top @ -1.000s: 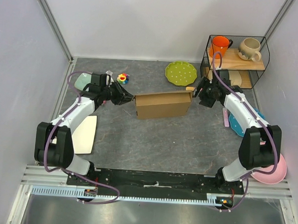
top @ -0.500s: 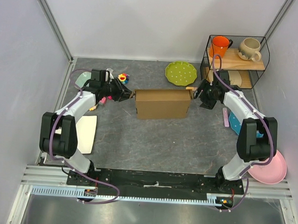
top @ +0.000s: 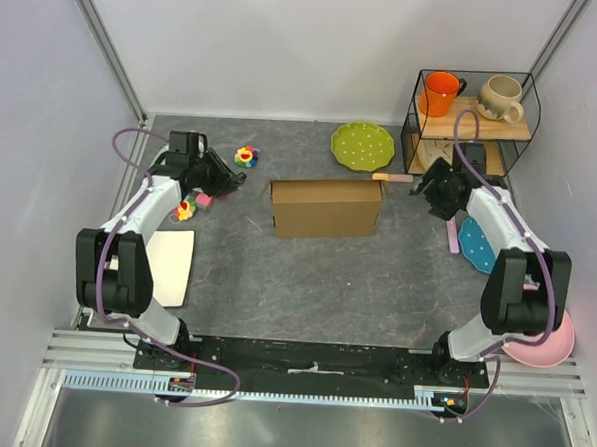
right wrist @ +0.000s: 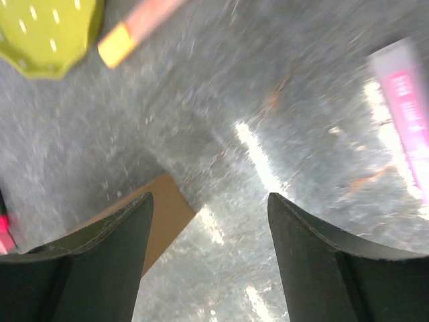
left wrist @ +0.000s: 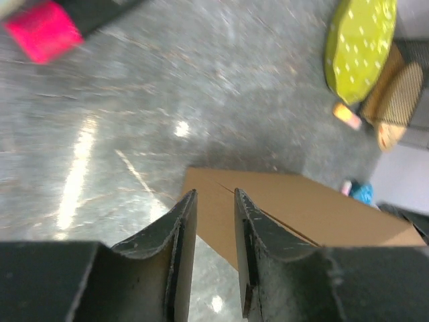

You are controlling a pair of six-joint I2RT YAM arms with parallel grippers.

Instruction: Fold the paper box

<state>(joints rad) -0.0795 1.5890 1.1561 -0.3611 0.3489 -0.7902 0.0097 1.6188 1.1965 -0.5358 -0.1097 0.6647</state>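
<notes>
The paper box (top: 324,207) is a brown cardboard box lying shut in the middle of the grey table, with nothing touching it. My left gripper (top: 235,176) hovers to its left, well apart from it. In the left wrist view its fingers (left wrist: 214,194) stand a narrow gap apart with nothing between them, and the paper box (left wrist: 301,215) lies beyond the tips. My right gripper (top: 425,186) is off the box's right end. The right wrist view shows it (right wrist: 209,198) wide open and empty, with one corner of the paper box (right wrist: 167,208) beside its left finger.
A green plate (top: 363,145) and a pink-and-orange marker (top: 391,176) lie behind the box. A wire rack (top: 474,123) with two mugs stands back right. A pink tube (top: 452,235), a blue plate (top: 478,243) and a pink bowl (top: 548,342) are at right. A white board (top: 171,267) and small toys (top: 246,157) are at left.
Both grippers have drawn back from the box's ends, left to the left and right to the right. The box's top now lies flat. The left jaws have parted a little.
</notes>
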